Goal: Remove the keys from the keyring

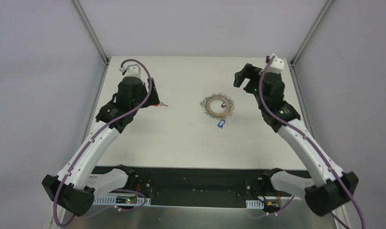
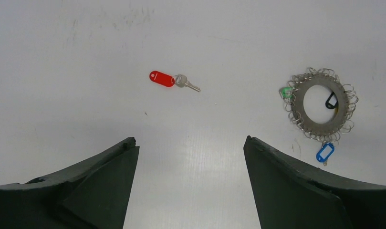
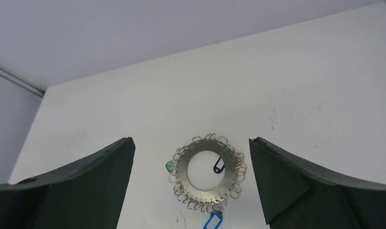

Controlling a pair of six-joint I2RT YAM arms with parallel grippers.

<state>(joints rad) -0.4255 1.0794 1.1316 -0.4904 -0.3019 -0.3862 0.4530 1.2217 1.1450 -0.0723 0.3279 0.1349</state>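
Note:
The keyring (image 1: 218,106) is a flat silvery ring edged with small wire loops, lying mid-table; it also shows in the left wrist view (image 2: 319,106) and the right wrist view (image 3: 207,179). Tags hang on it: green (image 3: 171,166), black (image 3: 218,164), blue (image 3: 213,221) and a trace of yellow (image 3: 239,166). A silver key with a red tag (image 2: 162,78) lies loose on the table, apart from the ring, beside my left gripper (image 1: 155,98). My left gripper (image 2: 191,143) is open and empty. My right gripper (image 3: 191,143) is open and empty, hovering right of the ring.
The white table (image 1: 181,138) is walled by grey panels with metal corner posts (image 1: 93,33). A black base plate (image 1: 195,183) runs along the near edge.

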